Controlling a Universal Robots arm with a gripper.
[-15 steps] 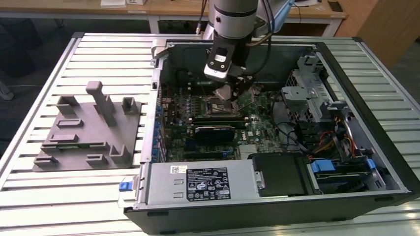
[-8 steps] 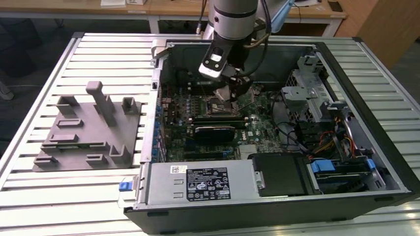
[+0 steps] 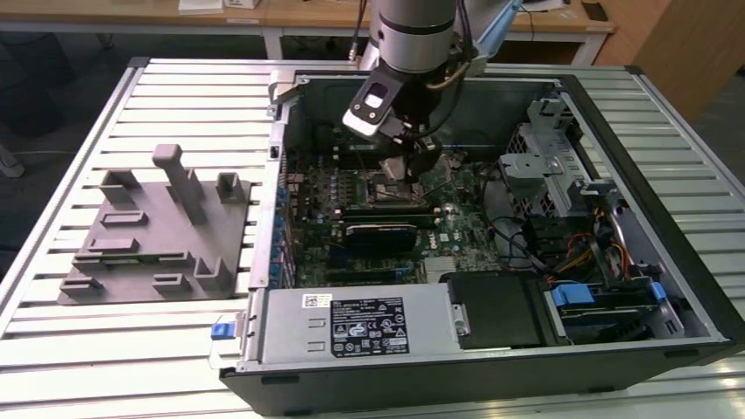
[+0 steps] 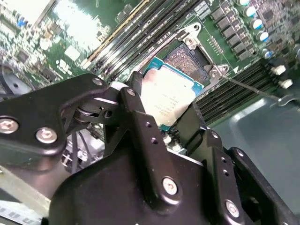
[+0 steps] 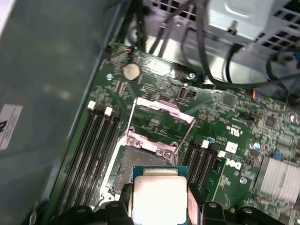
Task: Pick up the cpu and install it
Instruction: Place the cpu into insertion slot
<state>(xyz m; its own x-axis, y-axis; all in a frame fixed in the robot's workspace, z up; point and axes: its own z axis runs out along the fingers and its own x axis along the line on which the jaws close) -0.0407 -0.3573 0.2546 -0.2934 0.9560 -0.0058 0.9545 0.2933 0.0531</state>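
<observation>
The tool [image 3: 410, 164] was clamped on the cpu [image 5: 159, 199] by two opposite edges. It held the chip just above the open socket [image 5: 125, 161] on the motherboard [image 5: 234, 112], inside the computer case [image 3: 652, 131]. The chip looked offset from the socket frame. Lowered like that, a corner could catch the frame or bend contacts. The raised load plate [image 5: 161, 108] stood close by.

Probably a lab: open computer case [image 3: 466, 380] on a slatted aluminium bench [image 3: 117, 367], wooden desks [image 3: 291, 13] behind.
</observation>
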